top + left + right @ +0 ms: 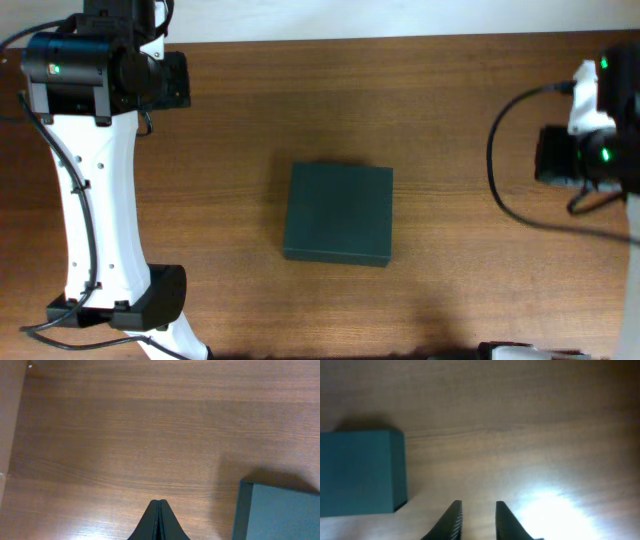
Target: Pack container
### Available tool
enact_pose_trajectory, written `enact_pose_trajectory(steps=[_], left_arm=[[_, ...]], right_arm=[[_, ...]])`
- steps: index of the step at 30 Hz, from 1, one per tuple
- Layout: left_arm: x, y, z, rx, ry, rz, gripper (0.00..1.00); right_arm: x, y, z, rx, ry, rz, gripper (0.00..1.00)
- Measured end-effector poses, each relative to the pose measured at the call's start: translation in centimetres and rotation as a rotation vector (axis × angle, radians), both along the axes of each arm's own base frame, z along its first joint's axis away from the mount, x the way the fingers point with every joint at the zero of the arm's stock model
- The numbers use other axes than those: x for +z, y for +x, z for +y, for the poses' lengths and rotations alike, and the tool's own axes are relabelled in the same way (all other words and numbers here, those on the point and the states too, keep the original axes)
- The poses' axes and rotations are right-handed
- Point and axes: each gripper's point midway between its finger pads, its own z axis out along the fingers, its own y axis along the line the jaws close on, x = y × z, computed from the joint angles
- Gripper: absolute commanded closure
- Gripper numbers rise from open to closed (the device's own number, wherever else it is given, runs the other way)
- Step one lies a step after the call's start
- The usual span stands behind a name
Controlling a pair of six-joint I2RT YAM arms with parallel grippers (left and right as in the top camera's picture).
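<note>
Dark green container (338, 212) on wooden table (450, 110), left gripper (159, 512) pinched together, right gripper (476, 515) slightly parted — empty

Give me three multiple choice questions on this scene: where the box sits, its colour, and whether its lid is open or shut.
1. Where is the box on the table? A. near the middle B. at the left edge C. at the right edge
2. What colour is the box? A. red B. dark green C. white
3. How is the lid? A. standing open B. shut flat C. lying beside the box
Answers: 1 A, bare wood shows on every side; 2 B, its top looks dark green; 3 B, the top lies flat.
</note>
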Motion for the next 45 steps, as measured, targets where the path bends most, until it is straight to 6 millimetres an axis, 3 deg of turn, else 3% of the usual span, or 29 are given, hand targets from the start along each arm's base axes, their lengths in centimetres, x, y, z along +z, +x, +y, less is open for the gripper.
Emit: enact_pose_trajectory(steps=[4, 7, 10, 11, 13, 14, 15, 17, 45], left_arm=[[-0.1, 0.0, -0.2, -0.007, -0.011, 0.002, 0.98], [-0.3, 0.0, -0.3, -0.009, -0.014, 0.011, 0.96], [-0.8, 0.0, -0.3, -0.008, -0.011, 0.029, 0.73], [-1.0, 0.0, -0.2, -0.009, -0.008, 0.035, 0.71], [-1.2, 0.0, -0.2, 0.0, -0.009, 0.041, 0.65], [-1.2, 0.0, -0.2, 0.0, -0.007, 0.042, 0.58], [-1.2, 0.0, -0.2, -0.001, -0.006, 0.042, 0.45], [-1.2, 0.0, -0.1, -0.001, -0.005, 0.042, 0.01], [-1.2, 0.0, -0.2, 0.004, -0.009, 0.041, 0.01]], right_arm=[[0.5, -2.7, 0.4, 0.008, 0.011, -0.039, 0.59], [0.5, -4.1, 0.6, 0.007, 0.016, -0.056, 0.41], [0.4, -4.7, 0.6, 0.005, 0.018, -0.061, 0.12], [0.4, -4.7, 0.6, 0.006, 0.019, -0.061, 0.04], [0.4, -4.7, 0.6, 0.008, 0.018, -0.057, 0.01], [0.3, -4.7, 0.6, 0.011, 0.016, -0.054, 0.01], [0.2, -4.6, 0.6, 0.012, 0.015, -0.052, 0.01], [0.2, -4.6, 0.6, 0.012, 0.016, -0.051, 0.01], [0.2, -4.6, 0.6, 0.012, 0.016, -0.051, 0.01]])
